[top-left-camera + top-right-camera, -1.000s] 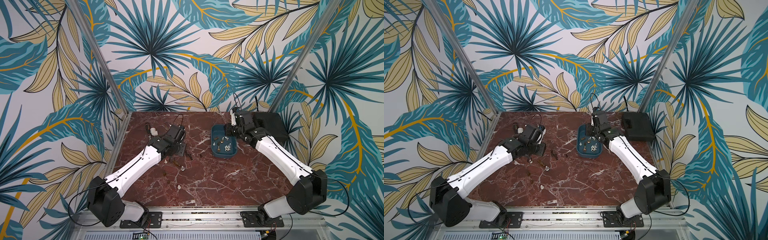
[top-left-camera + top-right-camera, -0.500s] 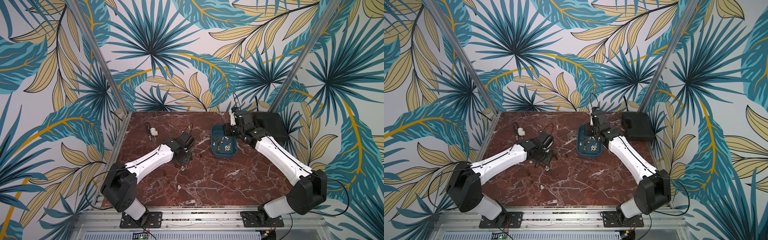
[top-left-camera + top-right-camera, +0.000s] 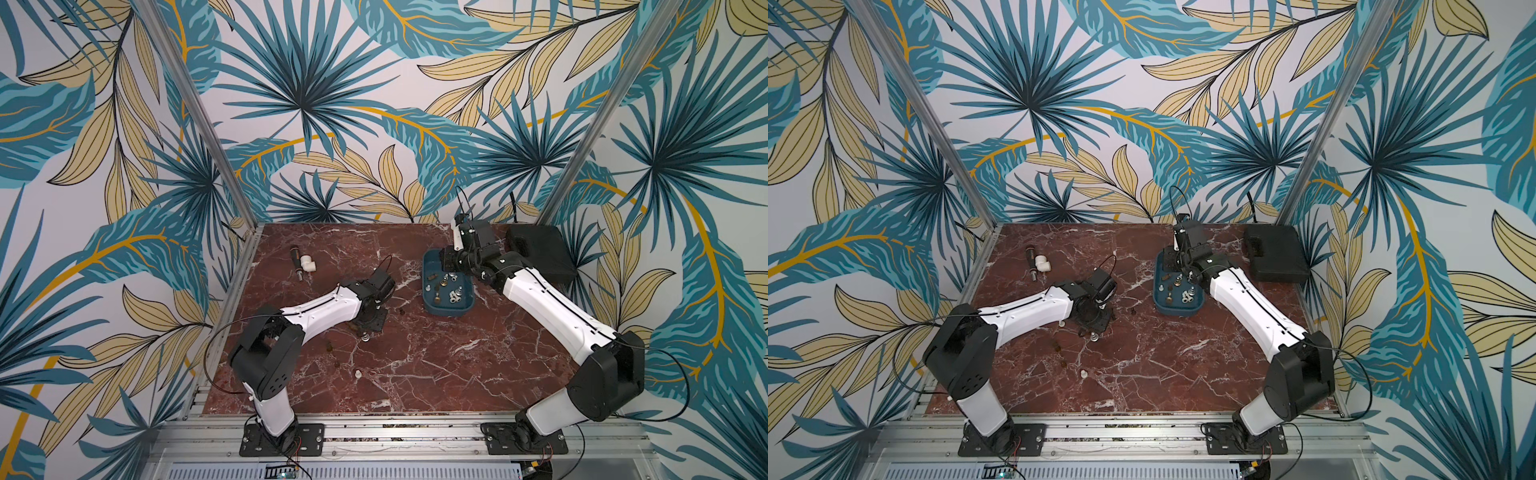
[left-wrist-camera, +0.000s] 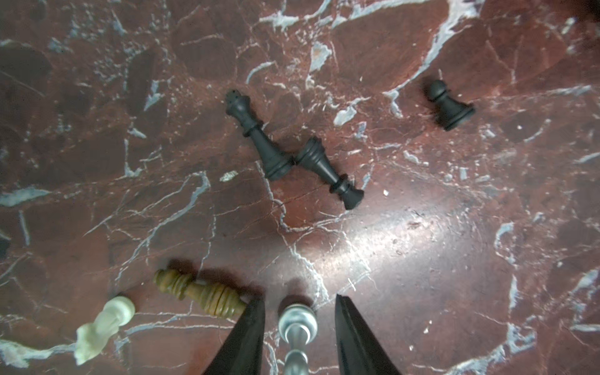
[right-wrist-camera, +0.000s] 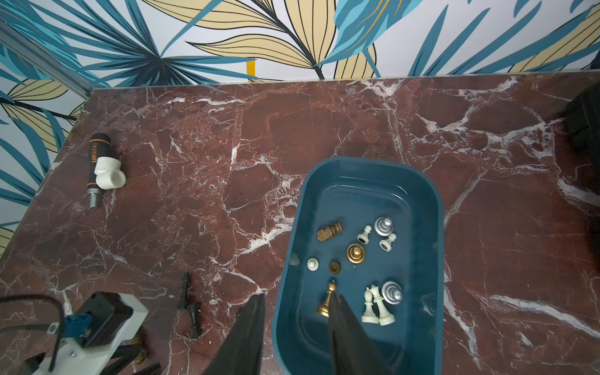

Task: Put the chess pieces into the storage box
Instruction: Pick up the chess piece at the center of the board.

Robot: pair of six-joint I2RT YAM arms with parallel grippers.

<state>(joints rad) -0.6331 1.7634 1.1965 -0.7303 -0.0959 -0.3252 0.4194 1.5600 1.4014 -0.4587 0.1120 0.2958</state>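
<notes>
Far left of the marble table (image 3: 415,365), a black-and-orange tool (image 3: 296,259) lies with a white pipe elbow (image 3: 308,264) touching it, both well apart from the work.

The left gripper (image 4: 297,298) is low over the table, its fingers spread either side of a silver piece (image 4: 297,319). I see a gap on each side, so nothing is grasped. A brown wooden piece (image 4: 201,293) lies on its side just beside one finger, and a white knight (image 4: 104,324) lies past it. Further out, a tall black piece (image 4: 256,139) and a second black piece (image 4: 328,172) lie base to base, touching. A black pawn (image 4: 449,105) sits apart from them.

Right of centre, the storage box (image 5: 373,162) holds eleven chess pieces (image 5: 355,253) by my count, some upright, some toppled.

The right gripper (image 5: 297,296) hangs over the box wall nearest the left arm, released and empty. One finger is over the table and one over the box interior. I cannot judge its height above the rim from here.

A black case (image 3: 1275,257) sits at the far right.
</notes>
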